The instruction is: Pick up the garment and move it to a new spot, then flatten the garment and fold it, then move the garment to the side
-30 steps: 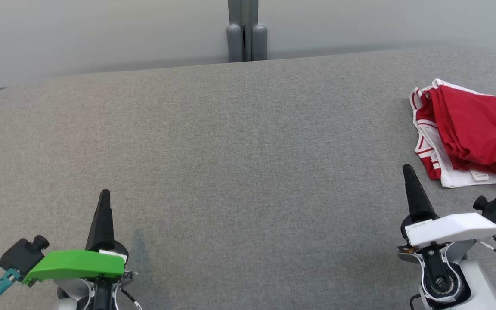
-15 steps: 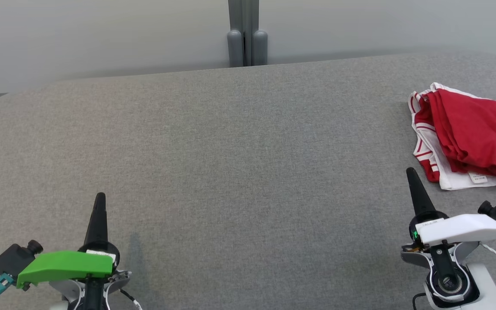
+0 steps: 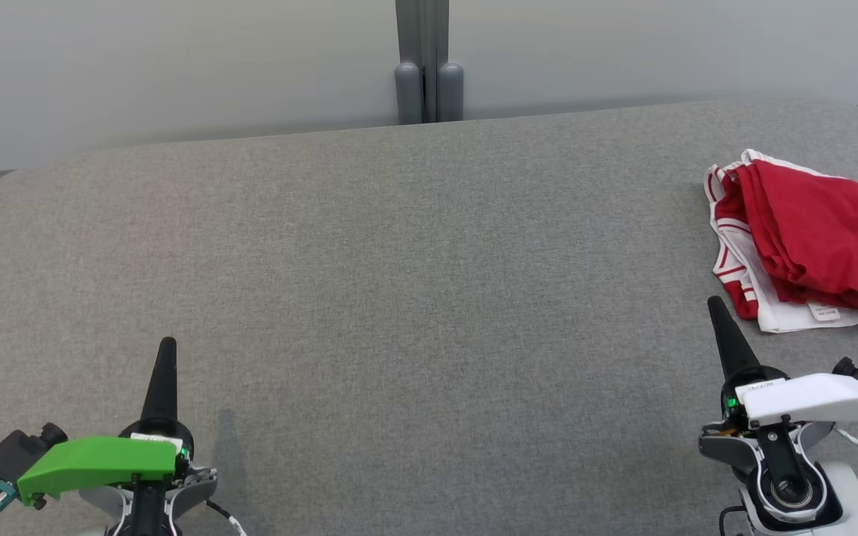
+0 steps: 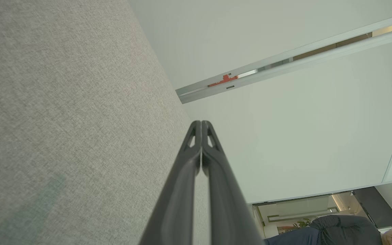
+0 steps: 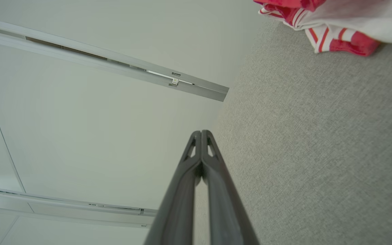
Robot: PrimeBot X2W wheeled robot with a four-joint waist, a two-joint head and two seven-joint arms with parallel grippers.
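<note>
Head view: my left pincer (image 3: 166,346) and right pincer (image 3: 716,305) were both pinched together over the grey surface (image 3: 429,260). The red-and-white garment (image 3: 809,238) sat bunched at the right edge, near my right pincer. Left wrist view: tips were touching. Right wrist view: same deal, garment (image 5: 322,25) top right.

The grey, fabric-covered counter (image 3: 429,260) spreads ahead of the left pincer (image 3: 167,346) and the right pincer (image 3: 716,304), and its far corners are rounded. Beyond its far edge, ahead of and between the two pincers, a grey post (image 3: 429,82) with two round-capped tubes stands against a pale wall (image 3: 176,59). In the left wrist view a metal rail (image 4: 284,63) crosses the wall beyond the left pincer's tip, with a small red fitting (image 4: 222,81) on it. A person (image 4: 335,231) in dark clothing shows low to the right of that pincer. In the right wrist view a second rail (image 5: 114,64) crosses pale panels beyond the right pincer's tip.
</note>
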